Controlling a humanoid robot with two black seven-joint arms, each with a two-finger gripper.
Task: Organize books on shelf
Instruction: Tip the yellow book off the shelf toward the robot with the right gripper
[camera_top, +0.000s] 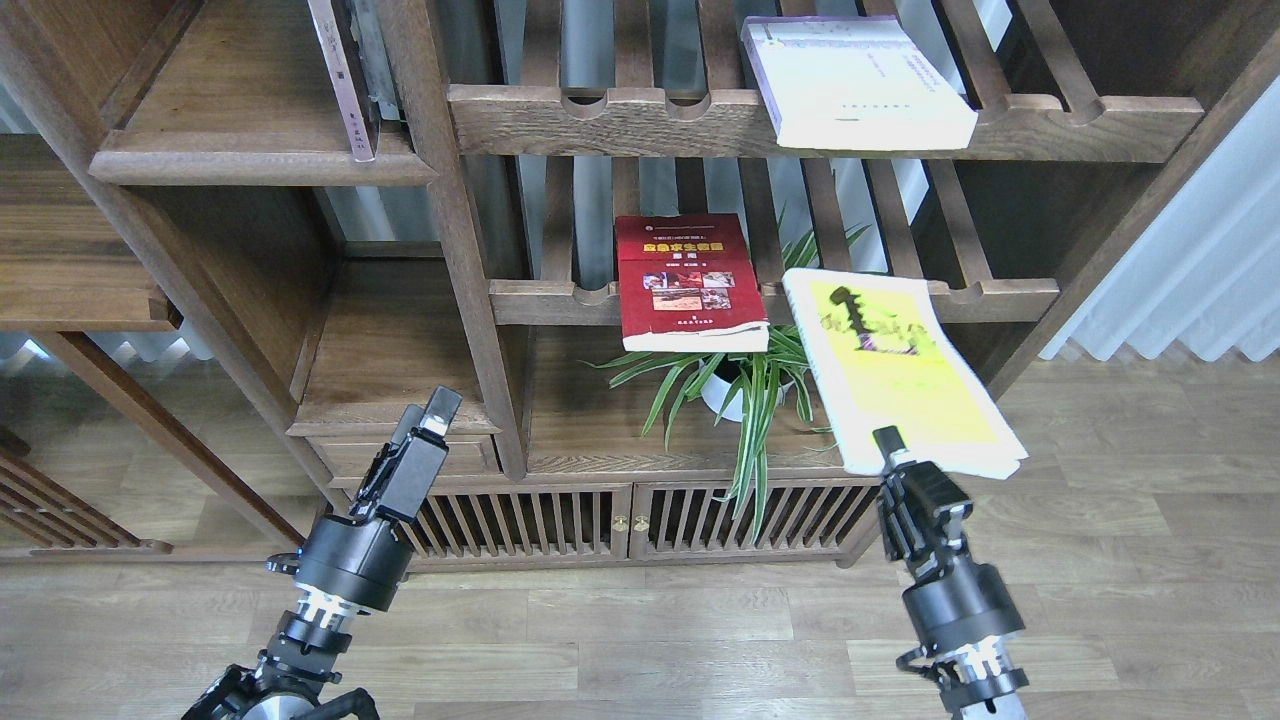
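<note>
right gripper (890, 450): pinching the yellow-green book (900, 370), just right of the red book (688, 282)
left gripper (432, 420): empty, can't tell its state

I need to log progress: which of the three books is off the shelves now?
The yellow book, held at its near edge by the right hand. The red book and white book lie on slatted shelves.
</note>
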